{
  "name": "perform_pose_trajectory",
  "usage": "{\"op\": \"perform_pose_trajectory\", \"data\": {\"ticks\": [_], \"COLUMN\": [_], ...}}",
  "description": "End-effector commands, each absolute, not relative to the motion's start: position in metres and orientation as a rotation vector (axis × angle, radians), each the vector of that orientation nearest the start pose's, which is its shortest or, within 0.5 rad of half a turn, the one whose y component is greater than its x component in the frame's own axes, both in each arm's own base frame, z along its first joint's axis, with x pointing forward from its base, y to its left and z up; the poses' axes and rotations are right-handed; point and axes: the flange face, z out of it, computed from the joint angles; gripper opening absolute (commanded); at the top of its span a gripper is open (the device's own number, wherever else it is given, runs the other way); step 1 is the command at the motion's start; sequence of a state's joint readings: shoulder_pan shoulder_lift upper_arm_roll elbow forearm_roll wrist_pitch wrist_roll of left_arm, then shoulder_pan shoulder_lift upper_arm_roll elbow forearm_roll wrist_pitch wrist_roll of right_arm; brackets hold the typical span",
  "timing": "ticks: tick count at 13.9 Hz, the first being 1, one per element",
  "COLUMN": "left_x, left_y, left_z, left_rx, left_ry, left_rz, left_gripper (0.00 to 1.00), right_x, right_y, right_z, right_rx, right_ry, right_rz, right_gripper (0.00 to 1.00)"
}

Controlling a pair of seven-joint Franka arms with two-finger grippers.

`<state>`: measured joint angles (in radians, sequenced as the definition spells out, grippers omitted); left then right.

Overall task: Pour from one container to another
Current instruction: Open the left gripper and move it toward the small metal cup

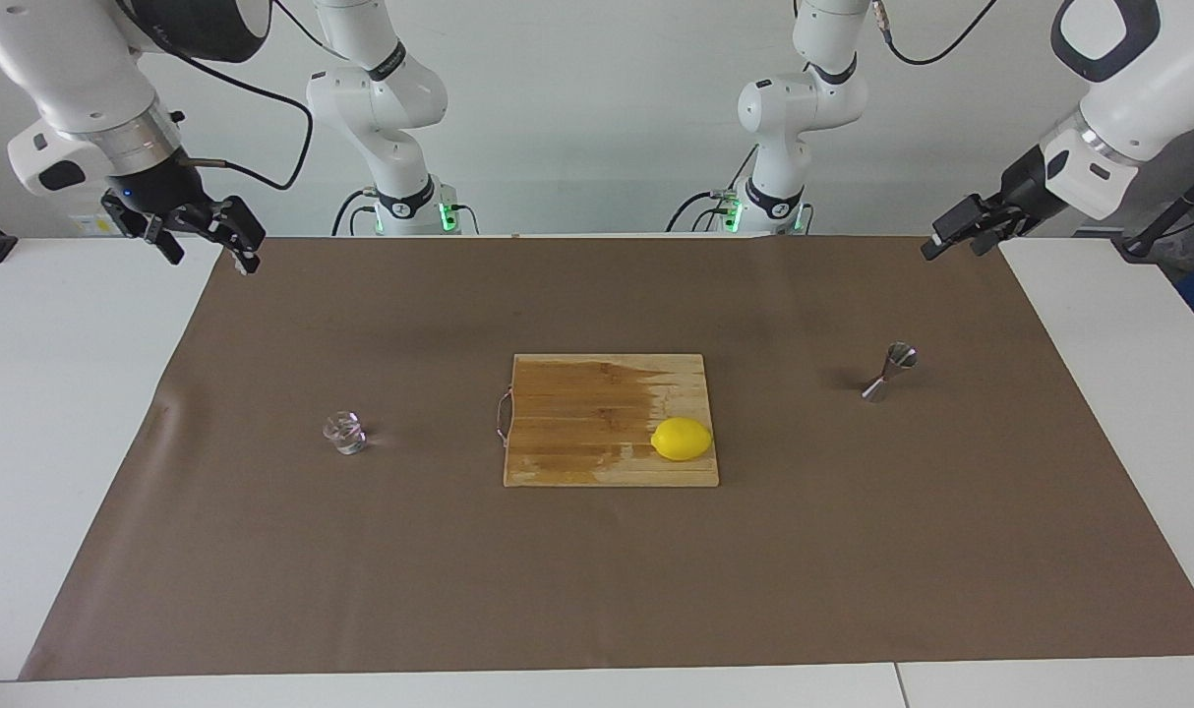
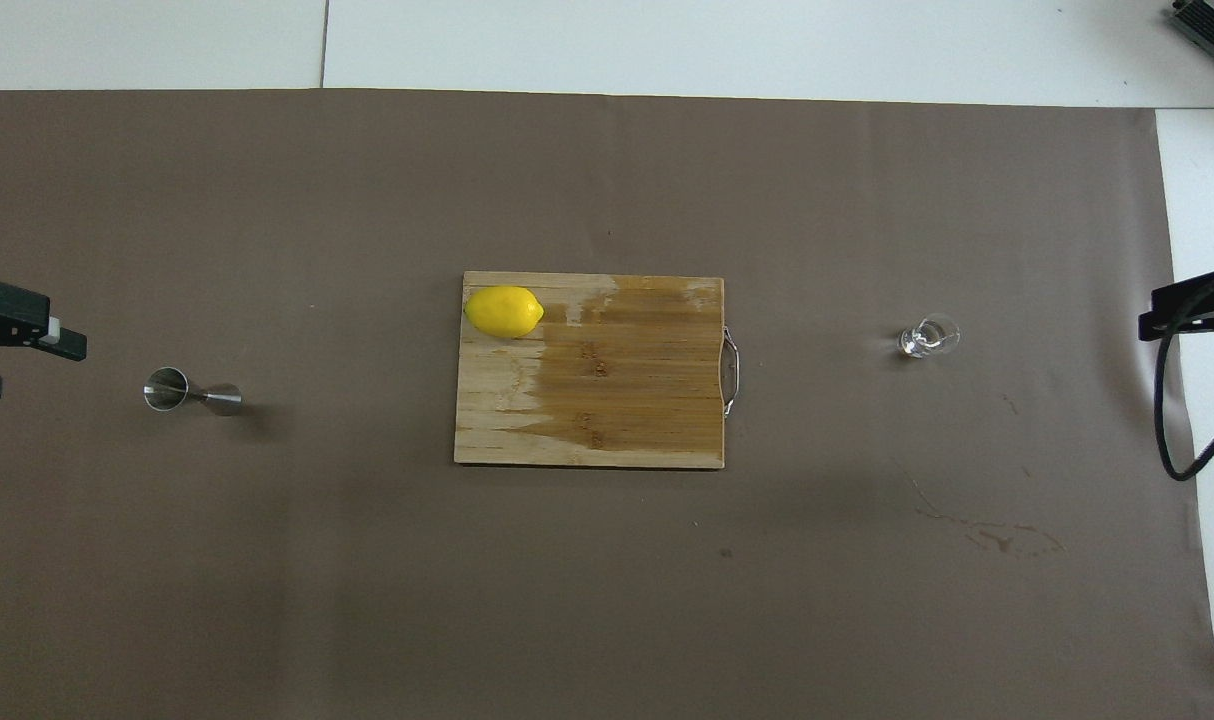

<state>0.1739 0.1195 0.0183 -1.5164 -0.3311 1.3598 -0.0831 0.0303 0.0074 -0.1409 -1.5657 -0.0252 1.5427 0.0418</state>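
Observation:
The small clear glass cup (image 1: 344, 433) (image 2: 929, 337) stands on the brown mat toward the right arm's end. The steel hourglass jigger (image 1: 889, 372) (image 2: 192, 392) stands upright on the mat toward the left arm's end. My left gripper (image 1: 951, 248) (image 2: 27, 365) hangs in the air over the mat's edge at its own end, tilted a little, open and empty, apart from the jigger. My right gripper (image 1: 208, 251) is also raised, over the middle of the mat's edge at its own end, open and holding nothing. In the overhead view only one of its fingers (image 2: 1182, 312) shows.
A wooden cutting board (image 1: 577, 413) (image 2: 617, 400) with a metal handle lies mid-mat between the two containers. A yellow lemon (image 1: 682, 439) (image 2: 504, 311) rests on its corner. Faint stains (image 2: 1007, 540) mark the mat. White table borders the mat (image 1: 597, 580).

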Motion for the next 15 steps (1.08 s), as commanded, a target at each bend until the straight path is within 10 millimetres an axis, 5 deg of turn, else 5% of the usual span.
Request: {"op": "perform_pose_trajectory", "data": {"ticks": [1, 5, 10, 15], "left_x": [0.585, 0.595, 0.587, 0.564], "left_y": [0.090, 0.112, 0.169, 0.175], "left_z": [0.549, 0.515, 0.462, 0.447], "left_rx": [-3.501, -3.580, -3.481, -3.419], "left_ry": [-0.531, -0.778, -1.293, -1.426], "left_rz": [0.601, 0.776, 1.192, 1.322], "left_gripper": [1.00, 1.00, 1.00, 1.00], "right_x": [0.557, 0.557, 0.559, 0.559], "right_y": [-0.057, -0.059, -0.053, -0.052], "right_z": [0.620, 0.624, 0.625, 0.624], "right_rx": [-3.146, -3.146, -3.144, -3.142], "right_ry": [0.232, 0.235, 0.208, 0.222], "right_rz": [0.036, 0.012, 0.005, 0.010], "right_gripper": [1.00, 1.00, 1.00, 1.00]}}
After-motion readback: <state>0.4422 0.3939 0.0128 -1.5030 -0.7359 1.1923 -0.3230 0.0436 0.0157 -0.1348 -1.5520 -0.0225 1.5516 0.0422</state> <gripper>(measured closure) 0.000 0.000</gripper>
